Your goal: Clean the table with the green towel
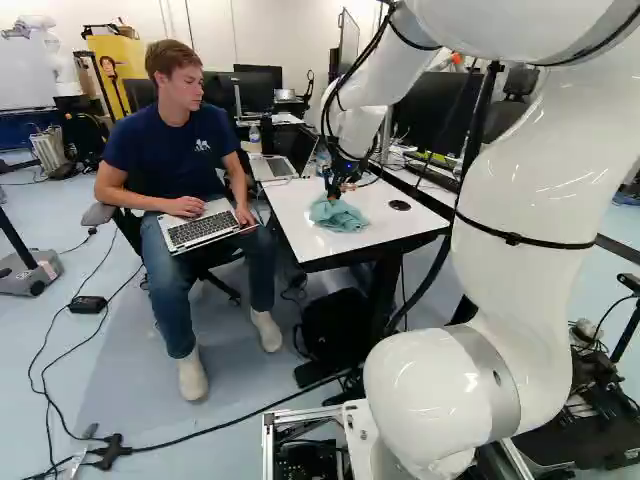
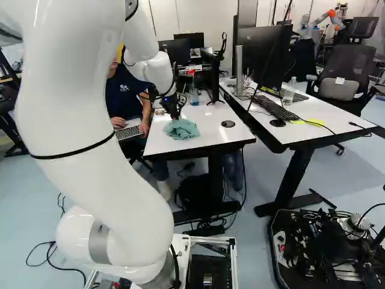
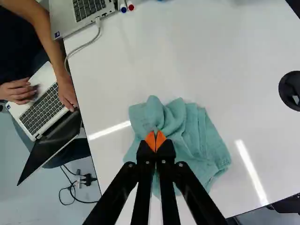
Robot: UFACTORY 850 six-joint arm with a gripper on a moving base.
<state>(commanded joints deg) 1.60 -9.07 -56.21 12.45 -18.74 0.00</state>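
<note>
On white table (image 2: 210,123) | claw (image 2: 175,117) clenched on green towel (image 3: 192,131) | pinched fold partly hidden

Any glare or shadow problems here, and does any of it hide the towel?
Wrist view: bright streaks of reflected light on the white tabletop either side of the towel, whose folds remain readable; left base view: highlights on the white arm, darker shading on the floor near the chair; right base view: towel readable, no glare over it.

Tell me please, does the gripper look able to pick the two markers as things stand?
Probably not: the gripper seems closed on the green towel, so it must first let go. The laptop also crowds the blue marker, beside the red marker.
</note>
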